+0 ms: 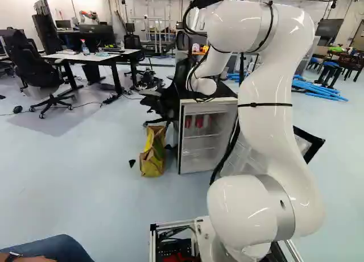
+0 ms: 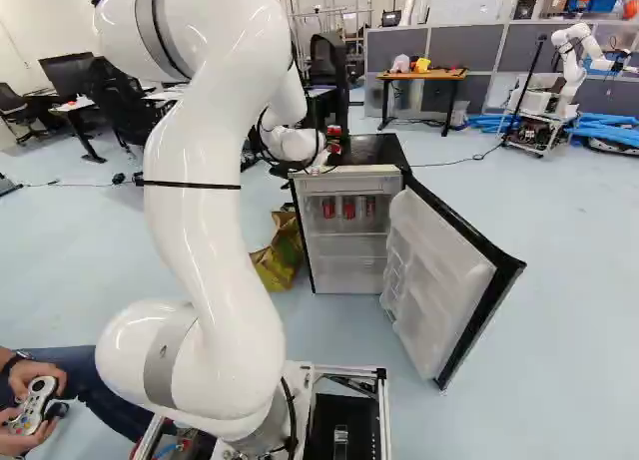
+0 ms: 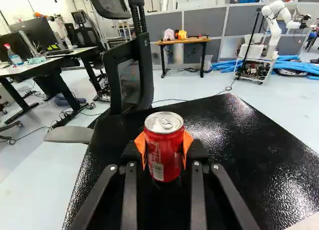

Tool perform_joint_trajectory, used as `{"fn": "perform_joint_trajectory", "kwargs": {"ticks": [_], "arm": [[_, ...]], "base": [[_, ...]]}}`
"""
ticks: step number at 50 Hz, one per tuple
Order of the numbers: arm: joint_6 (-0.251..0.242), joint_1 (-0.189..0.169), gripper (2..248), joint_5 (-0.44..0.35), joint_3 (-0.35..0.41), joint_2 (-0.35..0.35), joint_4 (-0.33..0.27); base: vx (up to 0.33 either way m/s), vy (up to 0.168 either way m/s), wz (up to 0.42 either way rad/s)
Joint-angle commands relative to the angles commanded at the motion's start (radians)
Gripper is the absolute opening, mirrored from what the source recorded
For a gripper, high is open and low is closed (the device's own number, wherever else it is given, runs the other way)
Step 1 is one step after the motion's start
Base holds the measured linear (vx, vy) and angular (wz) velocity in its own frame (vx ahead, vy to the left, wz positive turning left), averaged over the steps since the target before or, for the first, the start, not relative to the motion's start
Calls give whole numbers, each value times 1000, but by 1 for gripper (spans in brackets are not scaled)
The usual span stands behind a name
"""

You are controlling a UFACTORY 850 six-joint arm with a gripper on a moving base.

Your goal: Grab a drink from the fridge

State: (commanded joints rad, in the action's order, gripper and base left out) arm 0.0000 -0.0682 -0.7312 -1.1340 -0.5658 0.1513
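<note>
Pinching a red can (image 3: 164,149) upright, gripper (image 2: 333,141) over black fridge top (image 2: 375,151), (door (image 2: 434,270) wide open)

In the gripper (image 2: 332,140), the drink can (image 3: 163,152) has a shiny metal lid (image 3: 158,121) and smooth, glossy side; beneath, the fridge top (image 3: 234,140) looks rough, glossy.

A crumpled yellow-and-green bag (image 1: 152,154) stands on the pale floor just in front of a black office chair (image 1: 168,103), a small black scrap (image 1: 132,163) beside it. At the left of the left base view, a clear bottle with a red top (image 1: 85,48) stands back from the near edge of a white tabletop (image 1: 65,56). In the right base view, a brown wooden tabletop (image 2: 439,75) bears a pale pink object (image 2: 401,63) towards its left end and a yellow one (image 2: 421,65) nearer the middle (both too small to name). Long blue tubes (image 2: 611,131) lie on the floor beyond.
</note>
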Motion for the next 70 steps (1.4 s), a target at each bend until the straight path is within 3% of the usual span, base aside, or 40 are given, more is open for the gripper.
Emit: {"fn": "perform_joint_trajectory", "kwargs": {"ticks": [34,35,39,40,44,45,49,50,70], "arm": [[0,0,100,0,-1,-16,0],[0,0,131,0,-1,-16,0],[0,0,131,0,-1,-16,0],[0,0,166,0,-1,-16,0],[0,0,166,0,-1,-16,0],[0,0,203,0,-1,-16,0],[0,0,203,0,-1,-16,0],[0,0,240,0,-1,-16,0],[0,0,247,0,84,49,0]], "base": [[0,0,0],[0,0,0],[0,0,0],[0,0,0],[0,0,0],[0,0,0],[0,0,0],[0,0,0],[0,0,0]]}}
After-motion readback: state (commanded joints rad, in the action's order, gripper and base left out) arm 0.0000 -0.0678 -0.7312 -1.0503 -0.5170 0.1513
